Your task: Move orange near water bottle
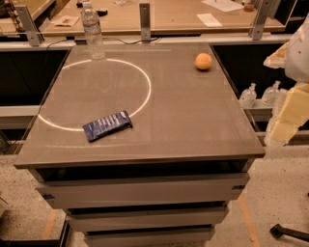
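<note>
The orange [203,61] lies on the grey table [193,120] near its far right corner. The water bottle [92,31], clear with a white cap, stands upright at the table's far left edge. They are far apart, across the table's width. My gripper [286,126] hangs off the table's right side, pale yellow and white, above the level of the orange and well to its right. It holds nothing that I can see.
A blue snack packet [107,125] lies at the front left of the table, on a bright ring of light. Two small squat clear bottles [248,95] stand on a lower shelf to the right. A wooden counter [169,14] runs behind the table.
</note>
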`<state>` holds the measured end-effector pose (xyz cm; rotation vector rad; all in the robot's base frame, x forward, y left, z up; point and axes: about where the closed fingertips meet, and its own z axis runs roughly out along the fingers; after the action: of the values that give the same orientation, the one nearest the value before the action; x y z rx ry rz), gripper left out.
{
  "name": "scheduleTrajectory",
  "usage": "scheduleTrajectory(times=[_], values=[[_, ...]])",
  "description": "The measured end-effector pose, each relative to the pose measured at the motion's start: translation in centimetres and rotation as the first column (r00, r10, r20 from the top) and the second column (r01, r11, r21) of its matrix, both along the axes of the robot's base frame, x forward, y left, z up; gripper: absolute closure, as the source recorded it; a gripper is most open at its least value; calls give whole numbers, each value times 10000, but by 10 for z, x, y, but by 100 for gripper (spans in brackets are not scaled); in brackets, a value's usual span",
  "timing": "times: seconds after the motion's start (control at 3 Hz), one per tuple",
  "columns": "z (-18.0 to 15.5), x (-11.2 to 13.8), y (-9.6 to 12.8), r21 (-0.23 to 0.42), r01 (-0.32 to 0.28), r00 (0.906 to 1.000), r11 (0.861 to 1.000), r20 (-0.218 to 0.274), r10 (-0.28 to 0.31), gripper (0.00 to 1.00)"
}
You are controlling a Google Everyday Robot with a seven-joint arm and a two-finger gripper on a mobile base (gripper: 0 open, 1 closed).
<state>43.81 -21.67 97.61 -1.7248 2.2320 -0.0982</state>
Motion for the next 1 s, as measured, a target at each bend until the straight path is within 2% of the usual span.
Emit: scheduleTrajectory(times=[0.33, 0.67, 1.0], values=[[0, 0, 0, 0, 0, 10000, 10000, 0, 0, 0], [0, 2, 1, 484, 98, 9999, 9988, 26, -99, 0], [-1, 4, 4, 1664, 259, 9996, 9857, 39, -270, 0]])
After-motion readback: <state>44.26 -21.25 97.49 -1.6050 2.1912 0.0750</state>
